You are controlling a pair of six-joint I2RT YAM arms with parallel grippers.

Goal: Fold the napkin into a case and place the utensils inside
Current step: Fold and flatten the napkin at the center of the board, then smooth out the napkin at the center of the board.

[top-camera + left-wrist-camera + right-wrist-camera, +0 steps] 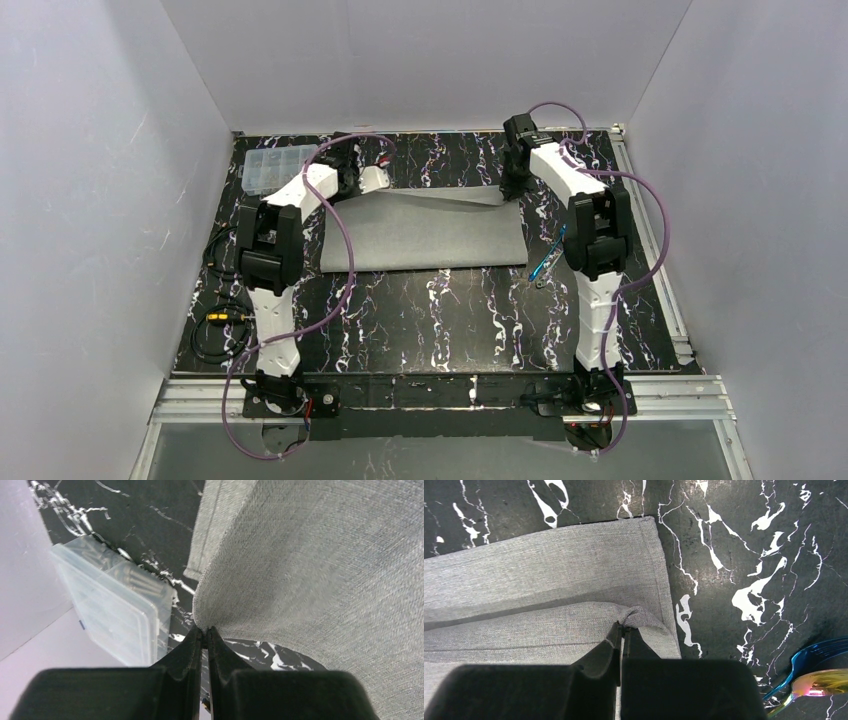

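Observation:
The light-grey napkin [425,232] lies across the far middle of the black marbled table. Its near edge is lifted and folded toward the far side. My left gripper [352,180] is shut on the near left corner of the napkin [310,565], pinching the cloth at the fingertips [205,631]. My right gripper [512,188] is shut on the near right corner of the napkin [549,575], with the cloth bunched at the fingertips [623,626]. The utensils [546,260], one blue [811,656] and one gold-pink [819,682], lie on the table right of the napkin, beside the right arm.
A clear plastic compartment box [272,166] stands at the far left corner, also in the left wrist view [112,612]. Black and yellow cables [218,325] lie at the near left. White walls close in the table on three sides.

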